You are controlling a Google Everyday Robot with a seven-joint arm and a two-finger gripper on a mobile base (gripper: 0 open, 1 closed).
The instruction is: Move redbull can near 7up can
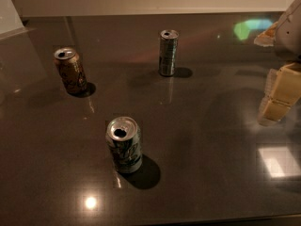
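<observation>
The redbull can (168, 53) stands upright at upper centre, well left of the gripper (278, 96) at the right edge. Its jaws are parted.

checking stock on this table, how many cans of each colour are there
silver-grey slim redbull can: 1
green-white 7up can: 1
brown-gold can: 1
total: 3 cans, all upright on the dark table
The pincer is at the right edge of the view, apart from all three cans.
</observation>
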